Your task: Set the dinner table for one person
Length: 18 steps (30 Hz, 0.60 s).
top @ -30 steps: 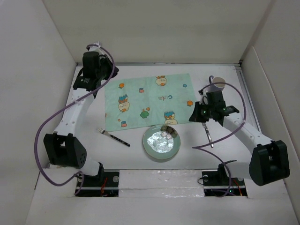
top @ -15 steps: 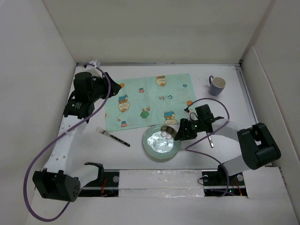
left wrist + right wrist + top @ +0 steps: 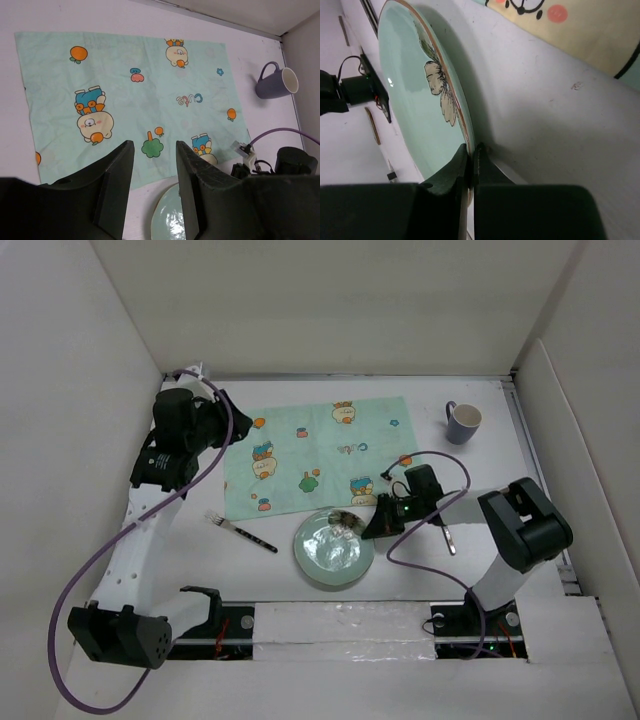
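A mint-green plate [image 3: 333, 548] with a flower print lies on the white dinner table [image 3: 200, 570], just in front of the cartoon-printed placemat [image 3: 315, 455]. My right gripper [image 3: 376, 524] is low at the plate's right rim and shut on it. The right wrist view shows the rim of the plate [image 3: 415, 85] pinched between the fingers of that gripper [image 3: 471, 150], one above and one below. My left gripper [image 3: 212, 422] hangs open over the mat's left edge. In the left wrist view the gripper [image 3: 154, 147] holds nothing, with the mat [image 3: 130, 95] and the plate [image 3: 167, 220] below.
A fork [image 3: 240, 531] lies left of the plate. A metal utensil [image 3: 446, 531] lies under my right forearm. A grey-blue mug [image 3: 464, 422] stands at the back right, also seen as the mug [image 3: 277, 82] from the left wrist. White walls close in the table.
My right gripper came down from near the mug to the plate's right rim and shut on it; the plate shifted slightly left. My left gripper opened and drew back over the mat's left edge.
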### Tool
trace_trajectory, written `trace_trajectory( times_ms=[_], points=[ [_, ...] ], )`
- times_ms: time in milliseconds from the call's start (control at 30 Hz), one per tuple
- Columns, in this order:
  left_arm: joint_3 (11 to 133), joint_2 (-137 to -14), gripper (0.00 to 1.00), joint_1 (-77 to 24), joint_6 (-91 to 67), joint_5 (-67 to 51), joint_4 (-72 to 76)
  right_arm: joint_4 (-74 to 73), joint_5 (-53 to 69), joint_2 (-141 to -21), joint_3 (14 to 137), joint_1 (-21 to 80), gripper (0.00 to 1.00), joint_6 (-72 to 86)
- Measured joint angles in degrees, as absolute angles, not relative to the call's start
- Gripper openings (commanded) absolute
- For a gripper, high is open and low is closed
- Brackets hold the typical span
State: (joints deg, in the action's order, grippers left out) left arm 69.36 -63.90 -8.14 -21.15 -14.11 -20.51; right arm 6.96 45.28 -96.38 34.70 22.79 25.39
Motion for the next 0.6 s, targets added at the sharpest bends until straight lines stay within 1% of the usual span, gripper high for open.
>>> trace_trajectory(
  times_ms=[100, 200, 333, 467, 600],
  points=[
    [70.22, -63.90, 0.36, -8.14, -20.40, -12.73, -21.30, 4.32, 45.43, -94.59, 34.70, 23.33, 0.00, 24.91],
    [71.05, -63.92, 0.36, -8.14, -19.57, -10.87, -22.17, -4.23, 43.77, -88.05, 36.16, 23.68, 0.00, 22.83],
    [72.16, -64.42, 0.37, -8.14, -18.85, -9.58, -22.41, -15.84, 41.69, -82.08, 45.04, 23.07, 0.00, 20.91],
    [72.75, -65.56, 0.37, -8.14, -18.35, -9.41, -22.17, -16.67, 41.56, -85.27, 59.09, 21.28, 0.00, 22.55],
    [72.79, -66.70, 0.37, -8.14, -18.33, -9.69, -22.13, -12.62, 40.36, -95.33, 72.79, 19.68, 0.00, 25.82]
  ],
)
